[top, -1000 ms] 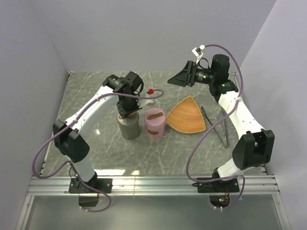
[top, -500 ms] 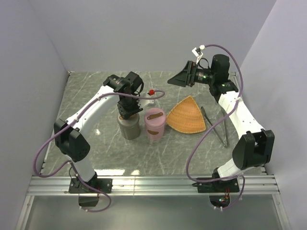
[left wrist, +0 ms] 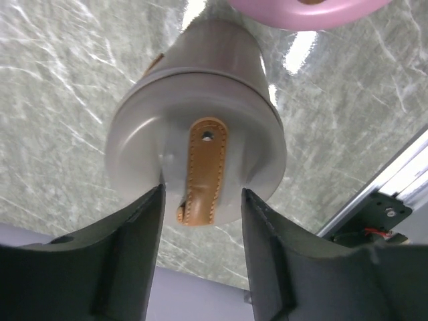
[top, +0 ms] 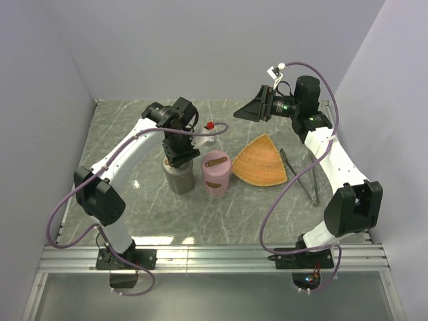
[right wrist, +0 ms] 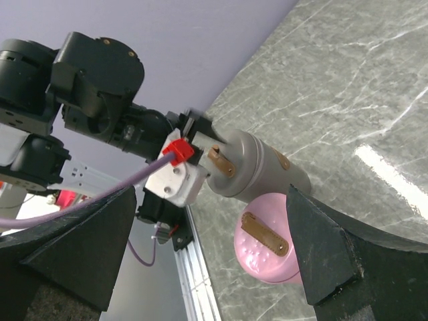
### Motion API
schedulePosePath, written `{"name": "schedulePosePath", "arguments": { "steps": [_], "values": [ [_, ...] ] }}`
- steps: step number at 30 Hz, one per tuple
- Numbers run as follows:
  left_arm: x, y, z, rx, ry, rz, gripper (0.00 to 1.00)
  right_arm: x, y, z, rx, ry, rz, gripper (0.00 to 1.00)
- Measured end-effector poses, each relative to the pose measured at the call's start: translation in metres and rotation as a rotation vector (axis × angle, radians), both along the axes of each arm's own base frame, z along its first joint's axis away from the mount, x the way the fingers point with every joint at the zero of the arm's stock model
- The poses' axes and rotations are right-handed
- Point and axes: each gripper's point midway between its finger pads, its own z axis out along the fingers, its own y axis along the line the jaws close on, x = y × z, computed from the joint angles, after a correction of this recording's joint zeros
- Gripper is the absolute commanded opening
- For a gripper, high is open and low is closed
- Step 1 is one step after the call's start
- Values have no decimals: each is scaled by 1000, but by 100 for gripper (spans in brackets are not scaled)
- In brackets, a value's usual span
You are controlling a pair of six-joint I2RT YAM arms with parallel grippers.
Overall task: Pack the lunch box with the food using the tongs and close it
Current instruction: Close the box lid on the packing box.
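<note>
Since a second ago the left gripper (left wrist: 200, 194) has let its fingers spread, and the arm has shifted very slightly over the grey container (top: 179, 179); everything else sits where it was. Its two dark fingers now stand apart on either side of the brown leather strap (left wrist: 204, 167) on the grey lid, clamped on nothing, with the strap showing free in the gap between them. The grey container stands upright on the marble table (top: 127, 140), and a pink container (top: 216, 174) with a similar strap on its lid stands just beside it at 3 o'clock. An orange woven tray (top: 261, 162) lies at about 2 o'clock from the pink container, near it but apart. The tongs (top: 297, 175) rest flat on the table at 3 o'clock of the tray, just beside its edge, untouched, with the joined end toward the near side. The right gripper (top: 241, 112) hangs in the air at 12 o'clock of the tray, well apart from the tongs, its fingers spread wide and holding nothing, pointing toward the two containers.
</note>
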Motion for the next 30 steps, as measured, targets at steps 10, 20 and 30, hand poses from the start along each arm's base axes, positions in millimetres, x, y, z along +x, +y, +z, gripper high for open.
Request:
{"name": "schedulePosePath", "arguments": {
  "steps": [10, 20, 30],
  "values": [
    [1, 5, 27, -36, -85, 44, 73, -1, 0, 0, 0, -1, 3, 100],
    [12, 38, 130, -367, -412, 252, 25, -6, -2, -12, -68, -1, 12, 100],
    [-28, 9, 116, -993, -199, 481, 0, -26, 6, -18, -193, -92, 43, 100]
  ]
}}
